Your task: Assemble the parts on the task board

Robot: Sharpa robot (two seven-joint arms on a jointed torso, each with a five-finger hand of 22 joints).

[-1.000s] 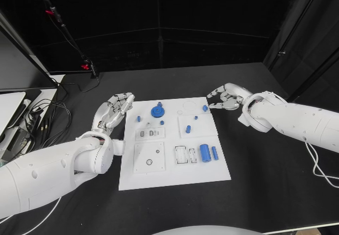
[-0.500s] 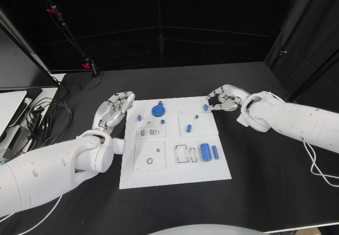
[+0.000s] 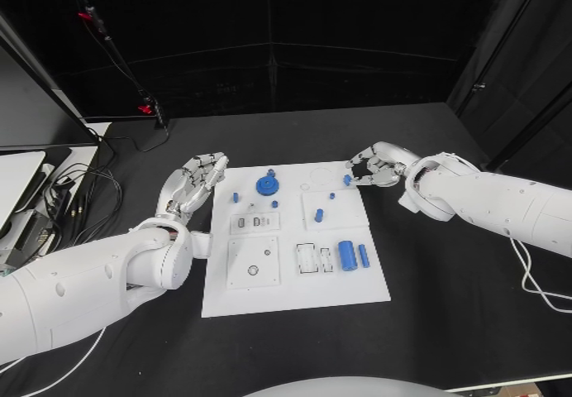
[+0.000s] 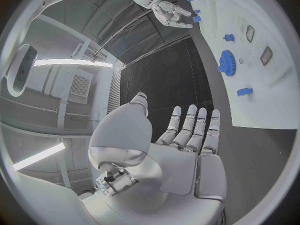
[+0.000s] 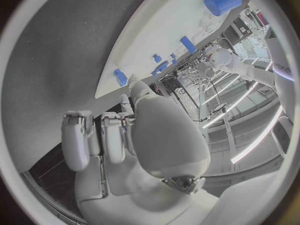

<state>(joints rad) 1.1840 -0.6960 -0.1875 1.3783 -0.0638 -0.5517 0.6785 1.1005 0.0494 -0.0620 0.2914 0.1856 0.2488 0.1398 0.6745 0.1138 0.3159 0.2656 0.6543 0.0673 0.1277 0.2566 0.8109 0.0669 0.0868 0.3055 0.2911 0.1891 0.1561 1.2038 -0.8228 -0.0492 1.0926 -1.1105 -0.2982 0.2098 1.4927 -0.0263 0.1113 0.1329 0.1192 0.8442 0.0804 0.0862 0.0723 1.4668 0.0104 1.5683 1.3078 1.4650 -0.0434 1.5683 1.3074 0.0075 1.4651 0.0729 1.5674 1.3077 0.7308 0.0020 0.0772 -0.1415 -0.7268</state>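
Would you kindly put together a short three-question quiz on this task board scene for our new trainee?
1. True or false: the left hand holds a blue part.
2. Which hand is beside the small blue part at the task board far edge? A) left B) right
3. Fill in: the blue gear lies nearer the ___ hand.

Key:
1. False; its fingers are spread with nothing in them.
2. B, the right hand.
3. Left.

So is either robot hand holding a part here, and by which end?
Left robot hand: nothing, fingers spread. Right robot hand is at a small blue part; a hold cannot be told.
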